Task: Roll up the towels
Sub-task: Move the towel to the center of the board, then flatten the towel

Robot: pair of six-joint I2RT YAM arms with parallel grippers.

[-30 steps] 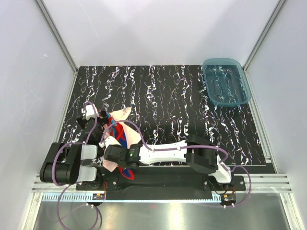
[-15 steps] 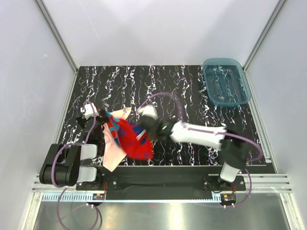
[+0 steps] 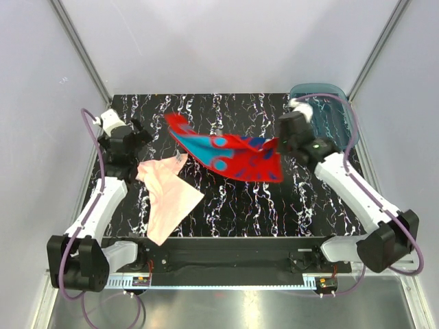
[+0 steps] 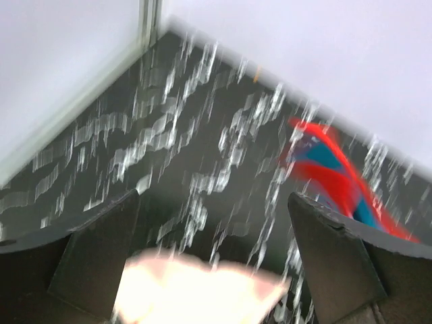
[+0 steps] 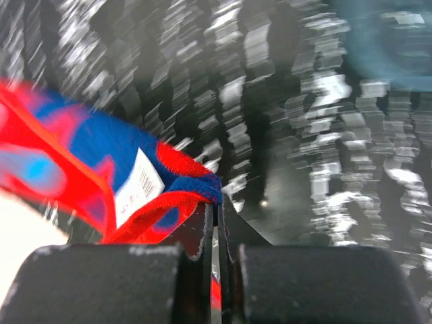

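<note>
My right tool point(image 3: 278, 142) has swung the limp blue-and-red patterned cloth towel point(image 3: 230, 152) rightward, pinched shut on its red-hemmed corner; my left tool point(image 3: 137, 133) gapes empty

Blue-red towel point(image 3: 230, 152) airborne, stretched; peach towel point(image 3: 168, 197) flat, crumpled.

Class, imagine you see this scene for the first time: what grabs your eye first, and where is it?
The blue-and-red towel jumps out: it stretches across the middle of the table, one corner pinched in the shut right gripper. Left of it the pink towel lies on the dark marbled top, by the open left gripper. A blue tray sits at the far right corner.
</note>
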